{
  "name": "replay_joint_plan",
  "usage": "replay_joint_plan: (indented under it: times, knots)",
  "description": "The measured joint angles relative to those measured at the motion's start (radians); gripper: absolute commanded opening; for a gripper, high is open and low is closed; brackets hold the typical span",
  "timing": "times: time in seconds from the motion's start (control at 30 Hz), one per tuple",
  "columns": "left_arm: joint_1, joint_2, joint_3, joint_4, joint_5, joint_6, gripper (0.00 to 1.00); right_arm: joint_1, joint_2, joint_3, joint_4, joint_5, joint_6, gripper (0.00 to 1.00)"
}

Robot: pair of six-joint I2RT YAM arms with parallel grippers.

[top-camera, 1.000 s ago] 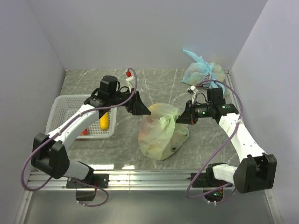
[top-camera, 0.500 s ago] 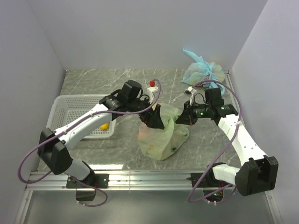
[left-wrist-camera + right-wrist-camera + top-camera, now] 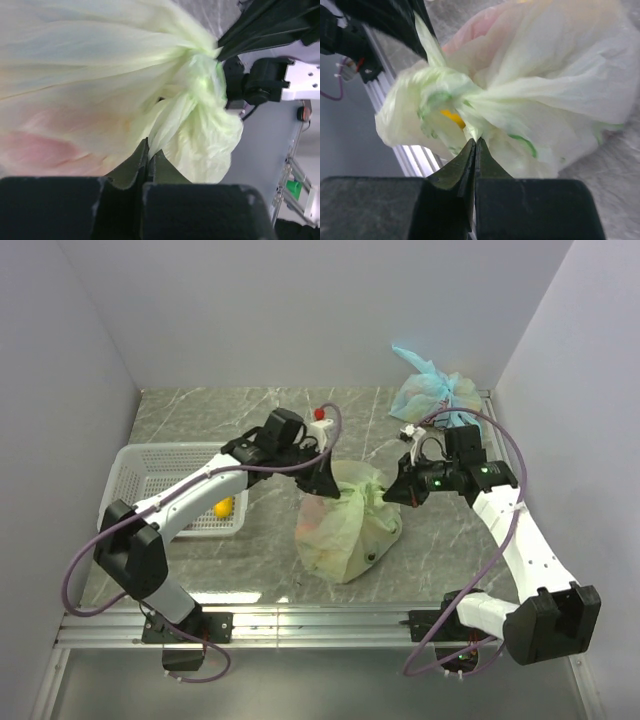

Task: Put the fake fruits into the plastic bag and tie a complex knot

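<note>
Left claw (image 3: pixel 148 159) and right claw (image 3: pixel 474 147) each pinch the crinkly pale yellow-green plastic bag (image 3: pixel 345 530), its fruits (image 3: pixel 451 118) only blurred pink-yellow tints inside.

White mesh basket (image 3: pixel 130 455) left, blue tied bag (image 3: pixel 432 392) far right

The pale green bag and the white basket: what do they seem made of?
The pale green bag: thin plastic film, translucent, slightly glossy; it gathers into fine folds, and pink and yellow show through. The white basket: probably rigid moulded plastic, matt, with open grid walls.
</note>
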State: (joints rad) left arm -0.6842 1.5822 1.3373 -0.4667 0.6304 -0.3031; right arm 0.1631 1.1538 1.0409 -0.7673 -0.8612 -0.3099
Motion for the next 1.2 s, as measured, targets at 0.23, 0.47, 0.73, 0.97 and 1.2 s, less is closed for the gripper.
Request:
replay_joint_plan:
  times: [0.23, 0.47, 0.73, 0.97, 1.2]
  knots:
    - [0.170, -0.050, -0.095, 0.006, -0.011, -0.012, 0.00, -0.077, 0.000, 0.033, -0.066, 0.037, -0.129, 0.00]
    - [0.230, -0.086, -0.137, -0.002, -0.027, 0.024, 0.00, -0.231, 0.011, 0.032, -0.090, 0.043, -0.267, 0.00]
    - [0.268, -0.089, -0.213, -0.009, -0.061, 0.144, 0.00, -0.302, 0.072, -0.052, -0.086, 0.043, -0.366, 0.00]
    - [0.274, -0.092, -0.238, -0.008, -0.062, 0.254, 0.17, -0.303, 0.103, -0.077, -0.088, 0.055, -0.414, 0.00]
    - [0.338, -0.162, -0.220, -0.066, 0.018, 0.346, 0.69, -0.236, 0.103, 0.010, -0.191, 0.158, -0.500, 0.77]
